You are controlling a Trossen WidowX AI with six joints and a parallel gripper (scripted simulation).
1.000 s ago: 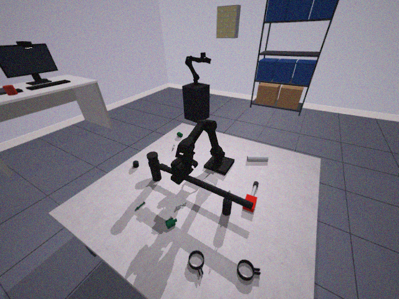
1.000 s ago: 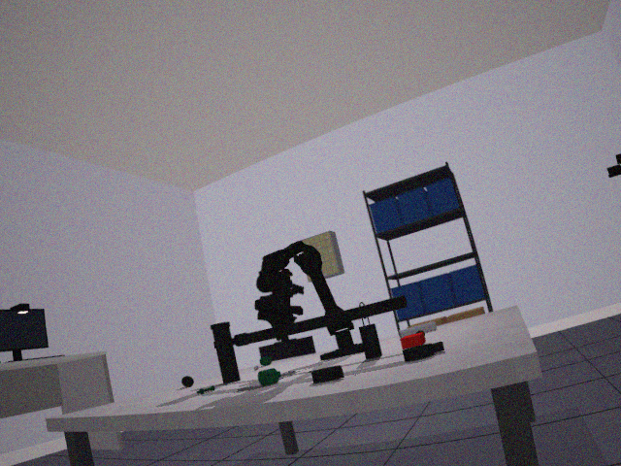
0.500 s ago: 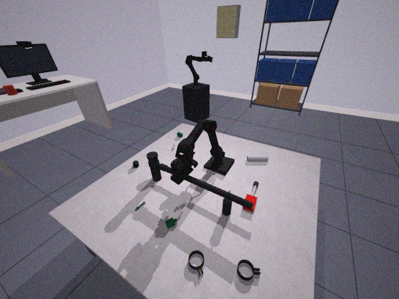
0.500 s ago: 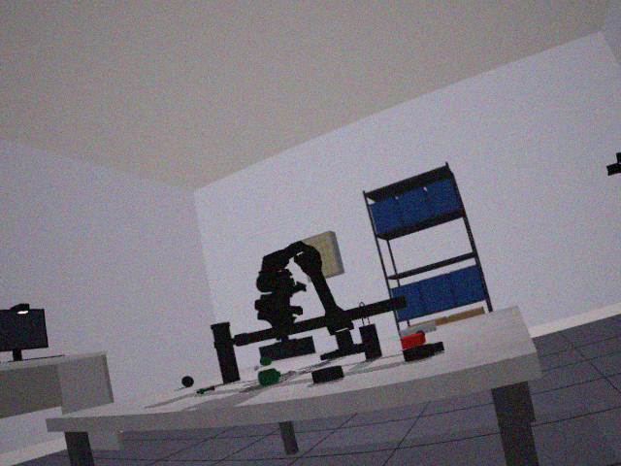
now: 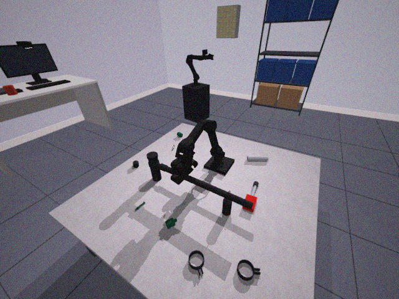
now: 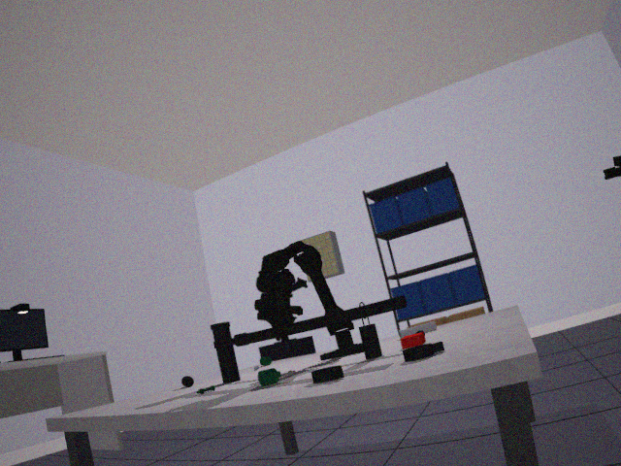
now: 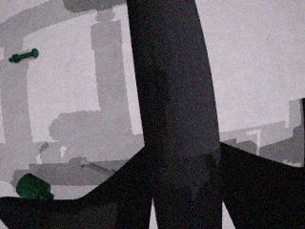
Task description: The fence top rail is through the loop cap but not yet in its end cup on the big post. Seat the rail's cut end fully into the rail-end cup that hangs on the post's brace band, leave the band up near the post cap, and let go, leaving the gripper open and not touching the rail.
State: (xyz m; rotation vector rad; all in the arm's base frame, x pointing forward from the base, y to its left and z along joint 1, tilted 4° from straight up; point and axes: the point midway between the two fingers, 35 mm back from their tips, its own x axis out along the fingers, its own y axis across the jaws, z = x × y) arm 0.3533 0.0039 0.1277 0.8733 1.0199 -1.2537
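One rail [image 5: 209, 188], long, rigid, probably light; it spans from the post [image 5: 154, 166] near the surface's left edge to the loop cap [image 5: 226, 205]. Pincer [image 5: 179, 175] is clamped on the rail near the post end, a good hold for pushing endwise; smooth tube may slip.

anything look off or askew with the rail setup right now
The rail is not level: in the exterior view it climbs from the big post toward the loop cap post. The gripper is clamped on it.
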